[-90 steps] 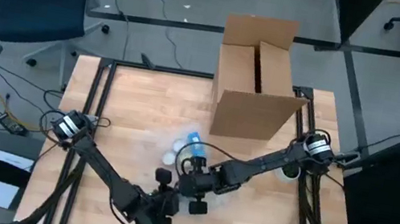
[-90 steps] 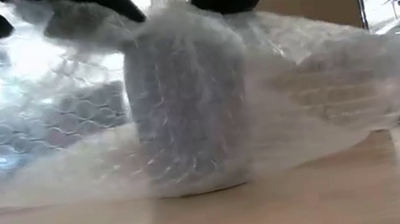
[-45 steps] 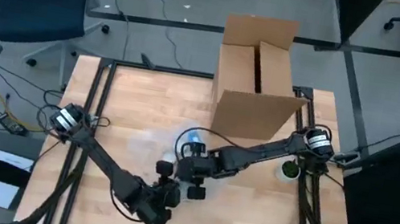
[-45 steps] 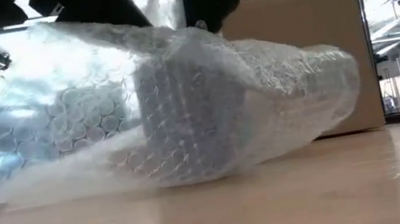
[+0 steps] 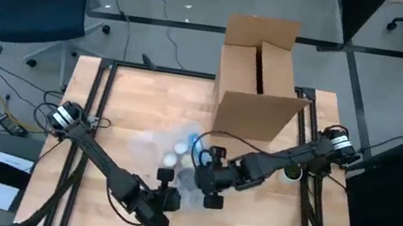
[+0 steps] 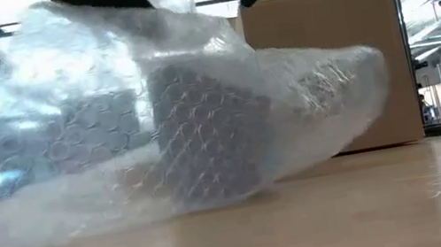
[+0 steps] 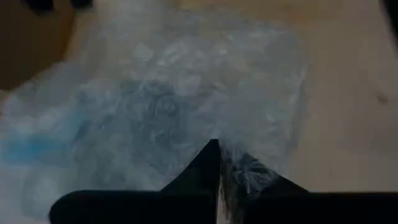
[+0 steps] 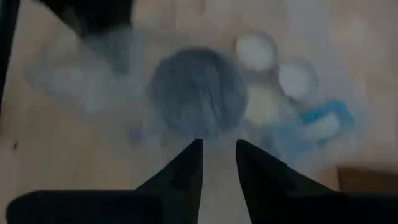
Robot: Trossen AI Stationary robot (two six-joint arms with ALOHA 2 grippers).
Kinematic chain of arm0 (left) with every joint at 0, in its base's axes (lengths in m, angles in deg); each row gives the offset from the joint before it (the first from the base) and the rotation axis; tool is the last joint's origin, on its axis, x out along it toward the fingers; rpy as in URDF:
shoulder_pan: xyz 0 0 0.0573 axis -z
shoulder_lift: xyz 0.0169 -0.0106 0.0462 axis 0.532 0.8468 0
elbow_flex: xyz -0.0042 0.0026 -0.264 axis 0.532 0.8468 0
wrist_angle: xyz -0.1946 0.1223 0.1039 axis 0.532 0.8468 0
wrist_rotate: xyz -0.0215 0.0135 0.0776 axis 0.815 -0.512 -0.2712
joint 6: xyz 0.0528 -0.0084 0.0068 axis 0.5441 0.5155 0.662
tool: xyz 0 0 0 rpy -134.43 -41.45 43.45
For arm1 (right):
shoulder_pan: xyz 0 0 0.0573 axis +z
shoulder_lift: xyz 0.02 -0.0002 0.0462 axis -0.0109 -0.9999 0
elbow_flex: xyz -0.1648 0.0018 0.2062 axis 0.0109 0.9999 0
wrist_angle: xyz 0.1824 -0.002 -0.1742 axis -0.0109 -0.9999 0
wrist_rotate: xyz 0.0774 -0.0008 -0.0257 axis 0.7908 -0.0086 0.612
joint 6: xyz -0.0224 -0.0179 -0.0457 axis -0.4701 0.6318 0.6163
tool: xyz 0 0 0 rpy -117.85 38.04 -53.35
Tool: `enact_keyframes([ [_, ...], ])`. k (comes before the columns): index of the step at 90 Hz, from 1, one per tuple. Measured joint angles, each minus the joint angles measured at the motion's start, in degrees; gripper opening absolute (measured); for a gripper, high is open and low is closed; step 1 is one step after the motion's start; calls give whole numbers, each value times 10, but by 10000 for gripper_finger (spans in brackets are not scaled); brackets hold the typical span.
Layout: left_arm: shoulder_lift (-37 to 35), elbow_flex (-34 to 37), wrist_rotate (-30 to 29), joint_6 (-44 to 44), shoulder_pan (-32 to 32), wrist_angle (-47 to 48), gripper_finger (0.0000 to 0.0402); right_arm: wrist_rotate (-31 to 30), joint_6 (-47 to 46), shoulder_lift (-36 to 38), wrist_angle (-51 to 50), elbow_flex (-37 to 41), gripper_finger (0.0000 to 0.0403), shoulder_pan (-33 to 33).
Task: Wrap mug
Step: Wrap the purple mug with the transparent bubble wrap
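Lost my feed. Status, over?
One hand on the bubble wrap: left hand pinching, right hand off it, slightly parted. Mug upright inside. Nothing blocking.

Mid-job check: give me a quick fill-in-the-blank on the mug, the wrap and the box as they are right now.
1. The mug is covered by ____ wrap.
2. In the low view, the mug stands on the ____.
3. The cardboard box sits at the table's far edge with its flaps ____.
4. In the left wrist view, the left gripper is shut on the ____.

Missing words: bubble; table; open; wrap
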Motion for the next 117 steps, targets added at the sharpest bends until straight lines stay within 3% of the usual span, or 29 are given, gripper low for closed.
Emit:
enact_keyframes([
  [21, -27, 0, 15, -35, -1, 4, 0, -46, -14, 0, 14, 56, 74, 34],
  [53, -107, -1, 14, -124, 0, 31, 0, -68, 80, -1, 192, 105, 73, 12],
  [87, -105, 1, 22, -159, 0, 36, 2, -15, 116, -30, 270, 105, 73, -25],
  [117, -105, 1, 120, -240, -2, 22, 48, -11, 168, -52, 363, 105, 73, -30],
])
